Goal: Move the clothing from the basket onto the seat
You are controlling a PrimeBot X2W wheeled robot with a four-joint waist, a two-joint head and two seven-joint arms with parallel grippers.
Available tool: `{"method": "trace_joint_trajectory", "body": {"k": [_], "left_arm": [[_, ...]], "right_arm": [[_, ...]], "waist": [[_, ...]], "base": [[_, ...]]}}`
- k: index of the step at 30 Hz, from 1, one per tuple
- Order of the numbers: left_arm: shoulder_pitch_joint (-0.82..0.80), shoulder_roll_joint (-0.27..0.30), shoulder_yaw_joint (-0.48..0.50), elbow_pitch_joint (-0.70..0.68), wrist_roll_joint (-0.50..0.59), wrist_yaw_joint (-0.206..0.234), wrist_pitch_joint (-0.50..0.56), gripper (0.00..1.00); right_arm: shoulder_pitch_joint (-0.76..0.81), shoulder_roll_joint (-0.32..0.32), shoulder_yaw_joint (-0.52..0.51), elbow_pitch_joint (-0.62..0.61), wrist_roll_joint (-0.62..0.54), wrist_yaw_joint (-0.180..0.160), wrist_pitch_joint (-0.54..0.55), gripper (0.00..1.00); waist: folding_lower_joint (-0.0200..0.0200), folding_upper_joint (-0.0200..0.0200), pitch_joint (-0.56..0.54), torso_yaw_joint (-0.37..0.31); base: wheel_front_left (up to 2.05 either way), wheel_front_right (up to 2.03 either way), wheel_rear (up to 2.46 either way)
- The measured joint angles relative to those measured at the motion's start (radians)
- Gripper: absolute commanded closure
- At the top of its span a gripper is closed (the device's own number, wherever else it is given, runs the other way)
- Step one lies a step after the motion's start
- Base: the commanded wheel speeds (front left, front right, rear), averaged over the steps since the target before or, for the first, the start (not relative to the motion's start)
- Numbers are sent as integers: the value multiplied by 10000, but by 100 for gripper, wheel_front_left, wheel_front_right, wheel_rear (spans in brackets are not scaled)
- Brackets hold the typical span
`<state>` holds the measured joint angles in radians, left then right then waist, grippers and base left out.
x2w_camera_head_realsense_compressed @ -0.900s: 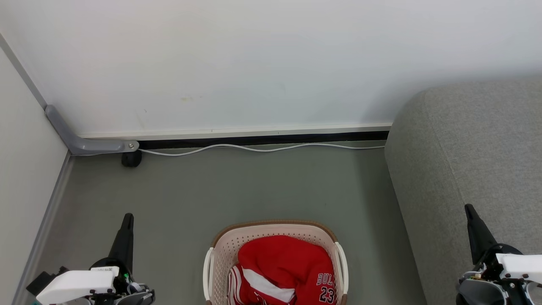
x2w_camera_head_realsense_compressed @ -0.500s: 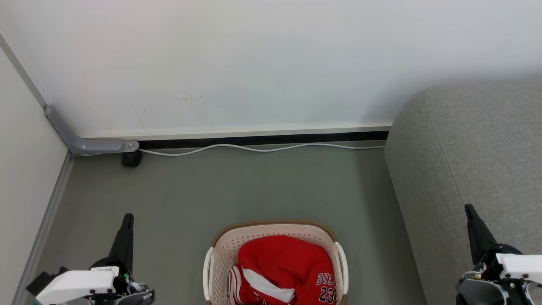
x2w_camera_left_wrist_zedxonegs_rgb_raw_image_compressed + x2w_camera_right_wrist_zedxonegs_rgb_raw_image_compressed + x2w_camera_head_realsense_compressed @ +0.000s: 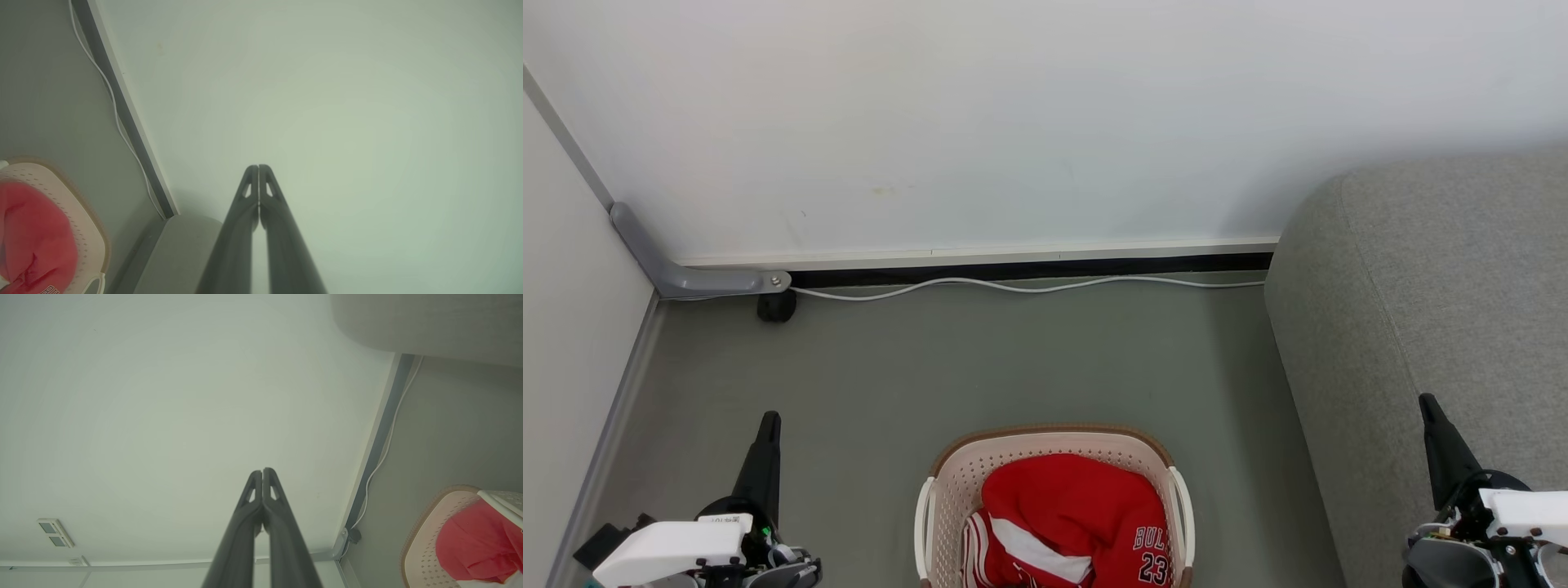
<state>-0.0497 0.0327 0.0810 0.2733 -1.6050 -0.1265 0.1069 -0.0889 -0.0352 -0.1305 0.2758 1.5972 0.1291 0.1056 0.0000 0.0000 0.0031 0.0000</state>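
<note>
Reaching for the clothing (image 3: pixel 1062 498) looks like the step in hand; it lies heaped in the basket (image 3: pixel 1045 431) at bottom centre of the head view, untouched. The left gripper (image 3: pixel 768 423) at lower left and the right gripper (image 3: pixel 1427 406) at lower right both stand with fingers pressed together, empty, apart from the basket. One should spread first, pinch the top fold, lift clear of the basket wall, then carry it to the seat (image 3: pixel 1445 286) at right.

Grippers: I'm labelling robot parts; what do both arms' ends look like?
The left gripper and right gripper each have two long, dark, tapering fingers with triangular cut-outs near the tips. White wrist housings sit behind; the left carries a small label.
</note>
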Motion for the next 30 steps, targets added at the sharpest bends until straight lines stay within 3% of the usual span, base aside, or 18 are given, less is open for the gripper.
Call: {"method": "trace_joint_trajectory", "body": {"k": [13, 14, 30], "left_arm": [[74, -59, -12, 169, 2, 12, -8, 100], [171, -123, -19, 297, 2, 15, -17, 0], [643, -209, -130, 882, 107, 36, -322, 0]], "right_arm": [[58, 46, 27, 157, -10, 0, -4, 100], [148, 96, 48, 282, -13, 0, -4, 0], [520, 249, 447, 851, -176, -31, -268, 0]], "waist": [[0, 0, 0, 0], [0, 0, 1, 0], [3, 0, 16, -17]], "base": [[0, 0, 0], [0, 0, 0], [0, 0, 0]]}}
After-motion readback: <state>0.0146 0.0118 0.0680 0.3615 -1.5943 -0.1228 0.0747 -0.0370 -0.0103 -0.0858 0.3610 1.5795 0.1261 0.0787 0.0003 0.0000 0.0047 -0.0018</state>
